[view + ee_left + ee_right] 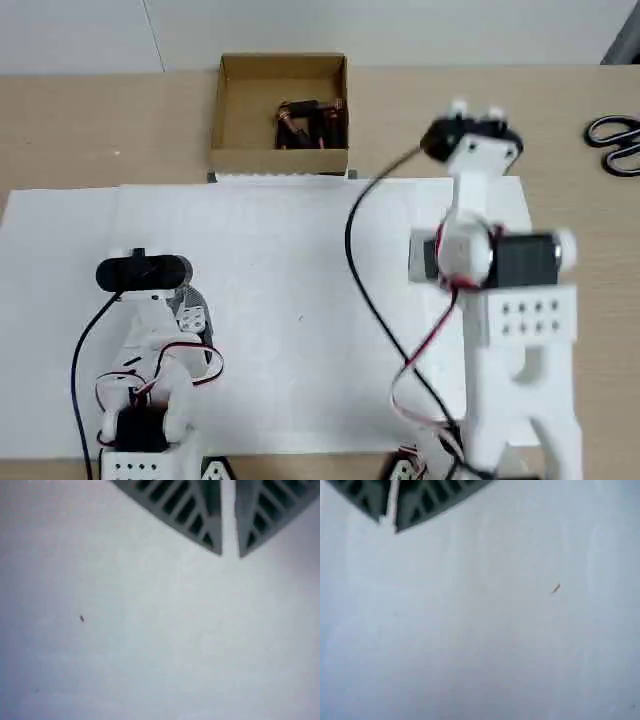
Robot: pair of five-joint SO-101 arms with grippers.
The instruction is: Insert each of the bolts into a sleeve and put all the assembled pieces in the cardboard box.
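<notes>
Near left corner of the desk (60,120): left gripper (230,554) pinched closed, empty, over white paper (280,280). At the far edge, cardboard box (228,110) with a dark heap of bolts and sleeves (310,125), single pieces hard to separate. Right gripper (387,525) also clenched, empty, above paper. Scissors (612,140) cropped by the right edge.

No legible text, labels, brands, numbers or signs, cardboard box (281,160) walls apparently plain, white sheet (280,300) on the bench (80,120) carrying only small specks, any print on the arm housings too small to resolve.
</notes>
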